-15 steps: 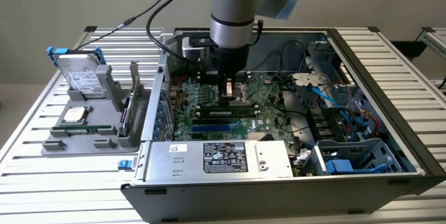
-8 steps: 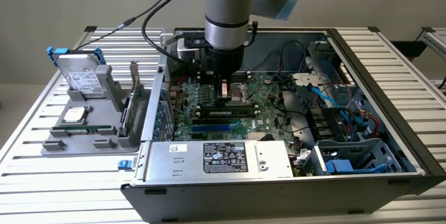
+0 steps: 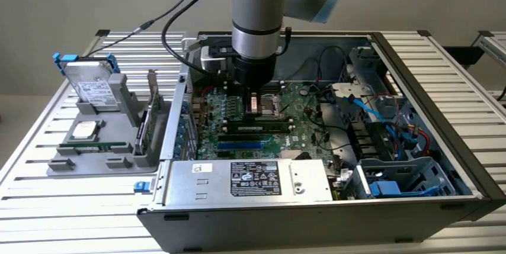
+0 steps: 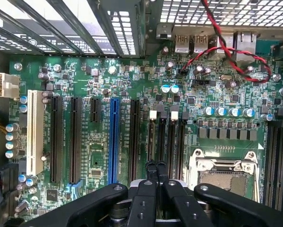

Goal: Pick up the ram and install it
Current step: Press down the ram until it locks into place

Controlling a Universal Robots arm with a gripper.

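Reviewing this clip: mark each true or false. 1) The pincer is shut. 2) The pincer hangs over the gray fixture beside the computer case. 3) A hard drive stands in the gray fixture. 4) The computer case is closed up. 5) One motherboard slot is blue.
1) True: the pincer is shut, fingertips together.
2) False: it is inside the computer case, low over the motherboard; the gray fixture sits apart, on the exterior view's left.
3) True: the hard drive stands upright at the fixture's far end.
4) False: the case lies open, with the board and cables exposed.
5) True: the blue slot lies among black ones.
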